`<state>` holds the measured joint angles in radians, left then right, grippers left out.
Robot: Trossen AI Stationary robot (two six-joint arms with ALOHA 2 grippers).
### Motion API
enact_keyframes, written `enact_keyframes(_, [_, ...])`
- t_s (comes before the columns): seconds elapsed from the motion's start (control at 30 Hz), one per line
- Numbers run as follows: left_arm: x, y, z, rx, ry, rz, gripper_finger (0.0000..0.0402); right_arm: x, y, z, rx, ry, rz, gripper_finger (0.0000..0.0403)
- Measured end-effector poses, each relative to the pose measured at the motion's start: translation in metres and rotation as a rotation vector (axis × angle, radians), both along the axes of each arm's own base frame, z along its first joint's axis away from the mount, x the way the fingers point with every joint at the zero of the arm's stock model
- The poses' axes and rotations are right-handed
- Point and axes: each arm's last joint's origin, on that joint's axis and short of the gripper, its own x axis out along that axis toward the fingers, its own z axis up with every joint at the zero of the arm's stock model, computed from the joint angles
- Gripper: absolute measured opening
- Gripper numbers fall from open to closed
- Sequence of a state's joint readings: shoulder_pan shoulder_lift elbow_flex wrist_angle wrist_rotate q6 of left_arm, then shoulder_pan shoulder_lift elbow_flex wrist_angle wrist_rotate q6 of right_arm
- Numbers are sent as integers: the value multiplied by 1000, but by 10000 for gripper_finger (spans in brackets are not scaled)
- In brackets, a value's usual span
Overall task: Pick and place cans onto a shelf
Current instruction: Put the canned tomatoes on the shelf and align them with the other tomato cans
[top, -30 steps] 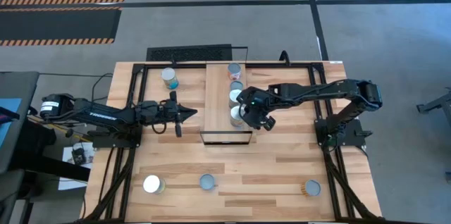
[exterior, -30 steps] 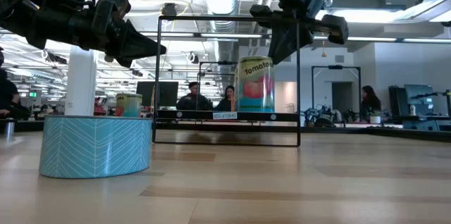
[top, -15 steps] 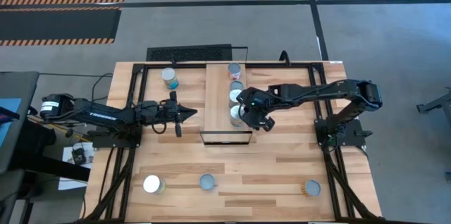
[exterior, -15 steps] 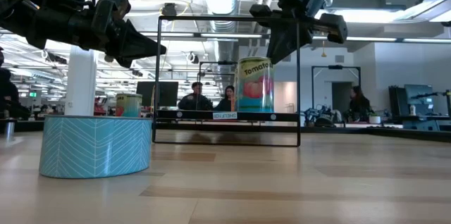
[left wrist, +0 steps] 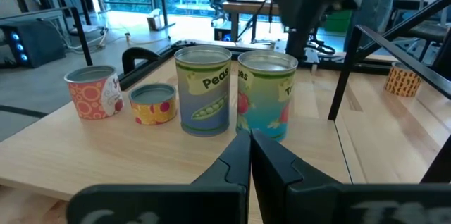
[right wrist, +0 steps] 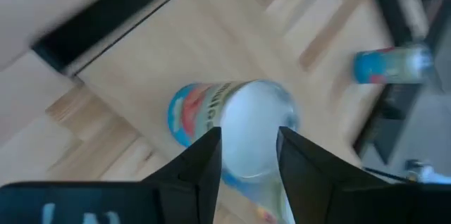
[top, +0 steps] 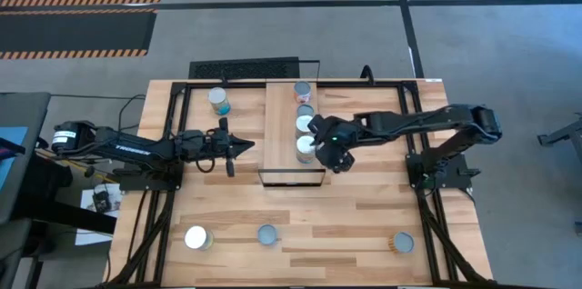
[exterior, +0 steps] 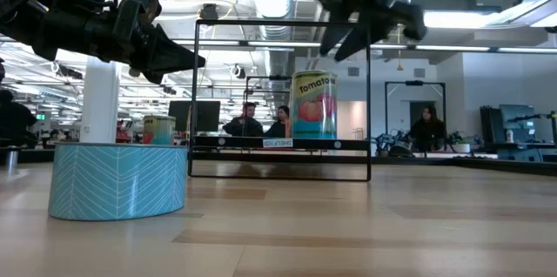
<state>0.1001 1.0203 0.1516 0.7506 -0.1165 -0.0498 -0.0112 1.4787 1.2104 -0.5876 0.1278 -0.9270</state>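
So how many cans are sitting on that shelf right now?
4, in a row along the shelf: a far-end can, a second can, a third can, and a near-end can beside the right claw. None looks hidden.

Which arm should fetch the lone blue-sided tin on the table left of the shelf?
Left, probably. The left gripper, fingers shut, sits near that blue-sided tin; the right gripper, open, hangs over the light-wood shelf, above the tomato can.

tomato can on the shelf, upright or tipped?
Upright. The tomato can stands on its base on the shelf, label reading level; the right tool is off it.
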Motion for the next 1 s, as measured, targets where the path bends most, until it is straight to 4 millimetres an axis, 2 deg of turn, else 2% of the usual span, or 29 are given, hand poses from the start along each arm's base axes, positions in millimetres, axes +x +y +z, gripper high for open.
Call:
enact_keyframes(0.2, [0, 0, 0, -1, 4, 0, 0, -28, 4, 35, 23, -119, -123, 129])
enact_keyframes(0.37, [0, 0, 0, -11, 0, 1, 0, -64, -8, 48, 147, -127, -304, 53])
enact_keyframes(0.47, [0, 0, 0, -10, -6, 1, 0, -88, -20, 37, 202, -142, -389, 11])
enact_keyframes(0.67, [0, 0, 0, -20, -9, 7, 0, -122, -31, 1, 373, -373, -427, 19])
enact_keyframes(0.8, [2, 3, 4, -27, -7, 98, 0, -136, -30, -19, 472, -550, -406, 6])
enact_keyframes(1.0, [10, 11, 14, -28, 44, 145, 0, -148, -28, -56, 556, -746, -395, 13])
